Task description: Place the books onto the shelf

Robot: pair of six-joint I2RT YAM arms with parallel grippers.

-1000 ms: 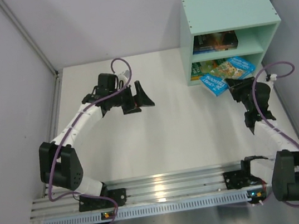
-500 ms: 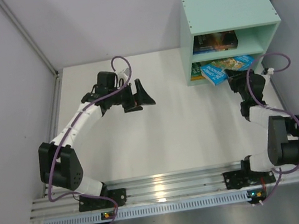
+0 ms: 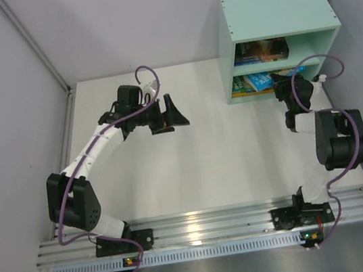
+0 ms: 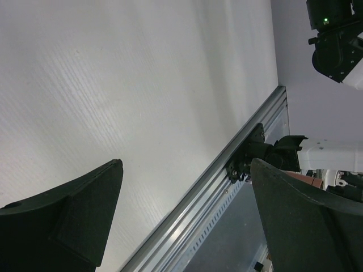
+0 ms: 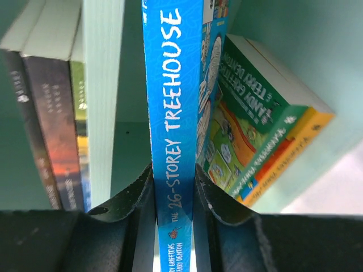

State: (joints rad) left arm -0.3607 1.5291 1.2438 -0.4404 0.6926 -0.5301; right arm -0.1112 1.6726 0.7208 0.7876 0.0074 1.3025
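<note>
Right gripper: the two black fingers were clamped on the spine end of a blue book, one finger on each cover. The spine faced the wrist camera and read "The 26-Storey Treehouse". In the top view this gripper sat at the mouth of the shelf, right of centre in the frame, with the blue book reaching into the lower compartment.

Around the grip, wrist view: the dividing board stood just left of the held book. Beyond the board, at the left edge, dark books lay in the other compartment. To the right of the held book a green book lay against an orange-yellow book, both in the same compartment as the blue one. Whether the blue book touched the green one could not be told.

Top view: the dark books filled only the left part of the upper compartment.

Left gripper: jaws spread wide, nothing between them, above the white table, upper left of centre, well apart from the shelf. Its wrist view showed the gripper over bare table, with the aluminium rail running diagonally towards the upper right.
</note>
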